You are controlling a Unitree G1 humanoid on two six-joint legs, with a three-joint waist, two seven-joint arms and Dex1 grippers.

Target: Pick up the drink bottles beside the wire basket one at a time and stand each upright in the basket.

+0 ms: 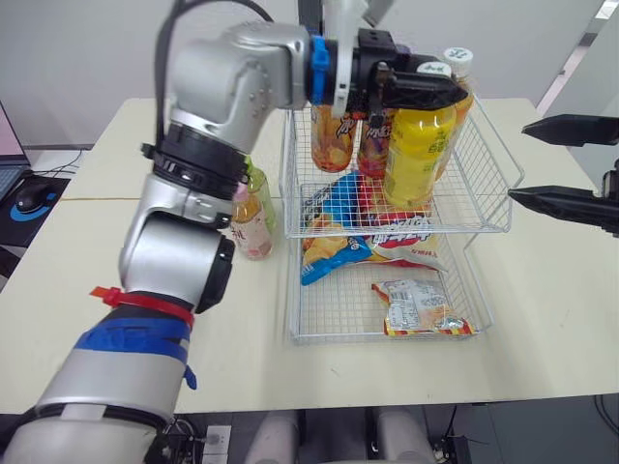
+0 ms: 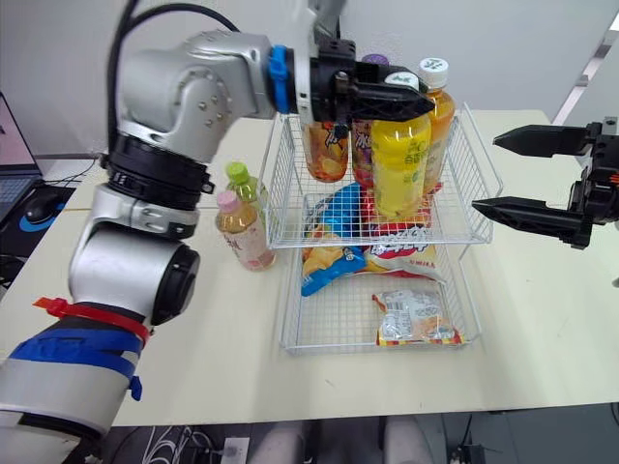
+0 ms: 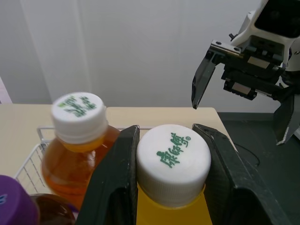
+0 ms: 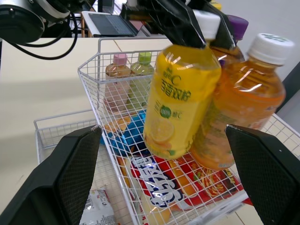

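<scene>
**Left gripper holds yellow bottle in wire basket**

The left gripper (image 3: pixel 166 127) is clamped on the white cap of a yellow drink bottle (image 2: pixel 399 159), which hangs upright directly below it, inside the upper tier of the two-tier wire basket (image 2: pixel 481 164). An orange tea bottle (image 4: pixel 243 112) stands touching it at 1 o'clock, and a purple-capped bottle (image 2: pixel 366 145) stands at 10 o'clock. Snack bags (image 2: pixel 387 246) lie in the lower tier. At 9 o'clock from the basket, a pink-capped bottle (image 2: pixel 240 232) and a green-capped bottle (image 2: pixel 244 186) stand on the table (image 2: pixel 542 319). At 3 o'clock, the right gripper (image 2: pixel 485 174) hovers with fingers spread, empty.
</scene>
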